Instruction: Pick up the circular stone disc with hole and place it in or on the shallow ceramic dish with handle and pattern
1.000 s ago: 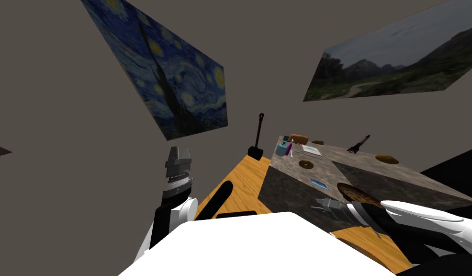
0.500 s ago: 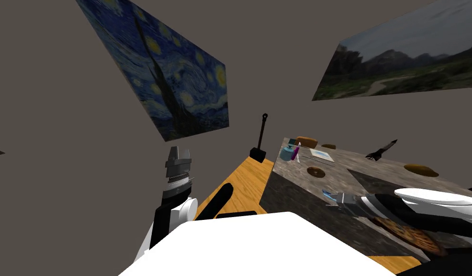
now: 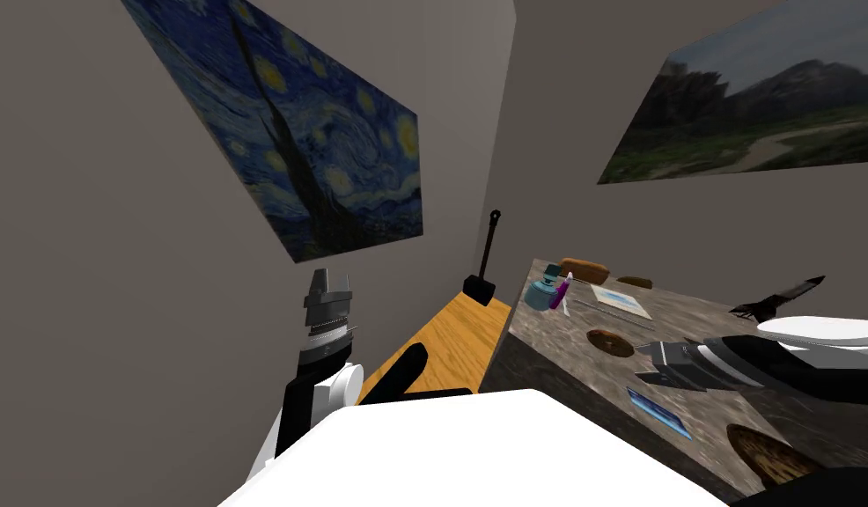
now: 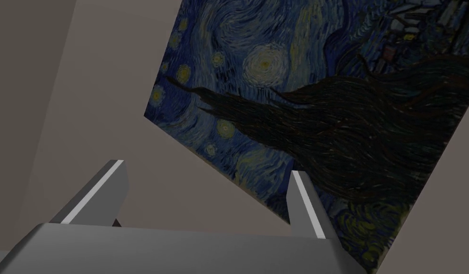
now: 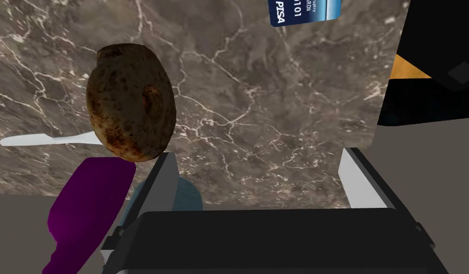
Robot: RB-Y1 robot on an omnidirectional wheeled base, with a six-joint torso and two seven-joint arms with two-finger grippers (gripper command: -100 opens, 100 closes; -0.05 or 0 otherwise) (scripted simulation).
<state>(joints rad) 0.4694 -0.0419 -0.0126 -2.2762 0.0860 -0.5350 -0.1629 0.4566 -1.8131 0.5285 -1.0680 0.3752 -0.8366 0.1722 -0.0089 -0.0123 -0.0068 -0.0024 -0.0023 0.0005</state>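
The right gripper (image 3: 643, 365) hovers low over the marble-topped desk (image 3: 547, 330) just beyond a blue bank card (image 3: 659, 414), its fingers released and holding nothing. The stone disc (image 5: 131, 102), brown and mottled with a small hole near its middle, lies flat on the desk on the far side of the card, near the gripper but not between its fingers. In the right wrist view it sits outside the gap, off to the side of the one finger (image 5: 164, 183) that stands nearest a purple object (image 5: 86, 209). Being round, the disc has no long axis to line up with, so the coming move appears to turn on a sideways shift of the hand toward that side, until the rim falls between the fingers, and then a descent. The purple object and a teal one (image 3: 540, 295) stand farther still from the card, beyond the disc, and could be brushed if the reach runs long. The patterned brown dish (image 3: 762, 453) waits on the near side of the card, at the desk's front edge; whether it has a handle cannot be made out. The left gripper (image 3: 330, 280) is held up off the desk's end, well apart from the card, fingers spread and empty, leaving the right arm plainly the nearer one.
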